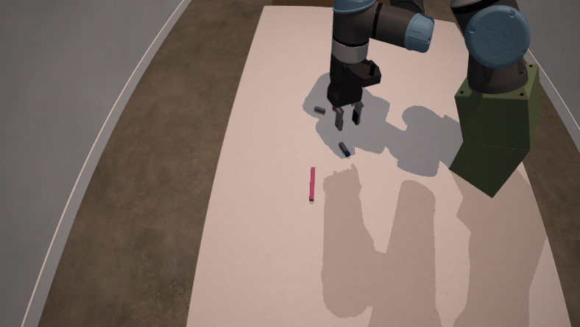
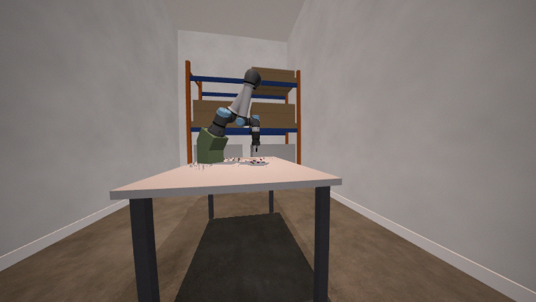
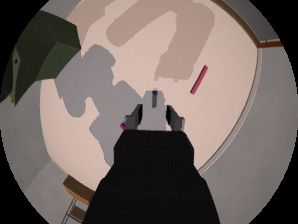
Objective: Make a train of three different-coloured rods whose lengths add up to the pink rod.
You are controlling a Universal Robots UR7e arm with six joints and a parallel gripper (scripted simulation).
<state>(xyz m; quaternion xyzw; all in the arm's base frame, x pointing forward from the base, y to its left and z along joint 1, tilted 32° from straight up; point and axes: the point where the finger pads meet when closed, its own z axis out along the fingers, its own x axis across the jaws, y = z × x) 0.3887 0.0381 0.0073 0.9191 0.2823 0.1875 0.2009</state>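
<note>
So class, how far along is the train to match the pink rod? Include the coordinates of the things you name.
Apparently done: the blue rod (image 1: 347, 154) (image 3: 155, 92) and grey rod (image 1: 343, 147) (image 3: 154, 101) lie end to end. In hand: nothing; the gripper (image 1: 347, 127) (image 2: 254, 153) (image 3: 154, 110) is open above them. Left: probably adding the lime rod (image 1: 352, 104) (image 2: 253, 162), lying apart.

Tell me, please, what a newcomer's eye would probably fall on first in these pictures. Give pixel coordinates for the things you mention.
Probably the big robot arm (image 1: 350, 24) (image 2: 245, 99), bolted to an angular green pedestal (image 1: 492, 121) (image 2: 209, 152) (image 3: 52, 45) on the pale table, its open fingers (image 1: 347, 117) hanging over the small rods. Next, the pink rod (image 1: 312, 183) (image 3: 199, 79), lying apart from the others on the table. In the exterior view, the orange-and-blue shelf rack (image 2: 188, 112) rises behind the arm.
</note>
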